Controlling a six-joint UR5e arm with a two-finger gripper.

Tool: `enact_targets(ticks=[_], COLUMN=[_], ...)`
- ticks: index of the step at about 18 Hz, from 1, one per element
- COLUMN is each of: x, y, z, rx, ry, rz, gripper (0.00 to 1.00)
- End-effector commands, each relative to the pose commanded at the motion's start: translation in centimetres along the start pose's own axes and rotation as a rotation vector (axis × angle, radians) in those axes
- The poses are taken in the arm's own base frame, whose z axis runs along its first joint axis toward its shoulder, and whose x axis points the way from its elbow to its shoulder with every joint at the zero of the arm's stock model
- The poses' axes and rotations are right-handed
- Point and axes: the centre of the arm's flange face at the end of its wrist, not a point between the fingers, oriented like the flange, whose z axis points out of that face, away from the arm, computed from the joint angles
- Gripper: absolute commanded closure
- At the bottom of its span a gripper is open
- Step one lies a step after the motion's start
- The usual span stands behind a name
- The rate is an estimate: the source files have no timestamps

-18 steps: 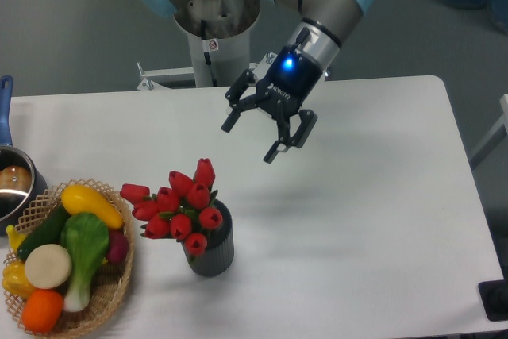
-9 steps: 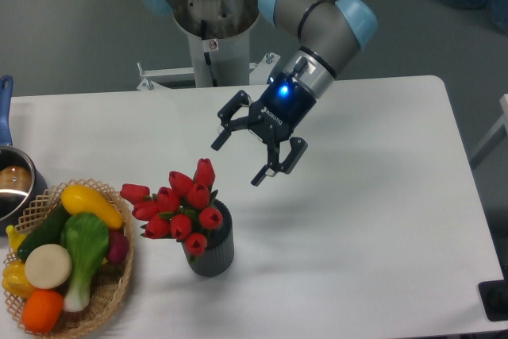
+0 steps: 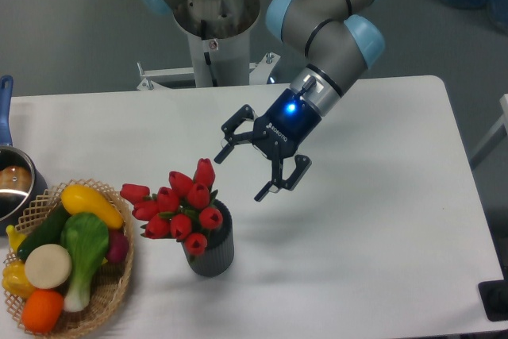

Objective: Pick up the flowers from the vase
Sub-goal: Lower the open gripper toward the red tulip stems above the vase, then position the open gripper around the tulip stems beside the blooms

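Note:
The flowers (image 3: pixel 178 204), a bunch of red tulip buds with green leaves, stand in the vase (image 3: pixel 212 250), a small dark grey ribbed cylinder on the white table, left of centre. The bunch leans left and spreads wider than the vase. My gripper (image 3: pixel 240 175) is open and empty. It hangs above the table just up and to the right of the flowers, fingers pointing down-left toward them. It touches neither the flowers nor the vase.
A wicker basket (image 3: pixel 111 287) of colourful vegetables sits at the front left, close to the vase. A metal pot with a blue handle (image 3: pixel 6 176) is at the left edge. The robot's base column (image 3: pixel 213 33) stands behind the table.
The gripper has come down and left toward the flowers over the last second, staying open. The flowers and vase have not moved.

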Motion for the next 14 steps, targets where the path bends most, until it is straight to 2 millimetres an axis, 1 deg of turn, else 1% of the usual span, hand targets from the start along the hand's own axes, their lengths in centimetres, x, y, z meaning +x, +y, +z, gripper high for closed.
enact_targets(ticks=[2,7,8,12,14], x=[-0.6,-1.6,-1.4,-1.1,-1.2], y=[-0.4,-0.6,-0.7,-0.7,-0.3], z=[0.7,2.2,2.7,3.5,3.9], rx=[0.0,-0.002,-0.005,-0.008,-0.009], ry=[0.009,0.03,0.039,0.044,0.045], rz=[0.014,0.026,0.032,0.06,0.072], gripper=[0.0,0.0,0.0,0.0,0.0])
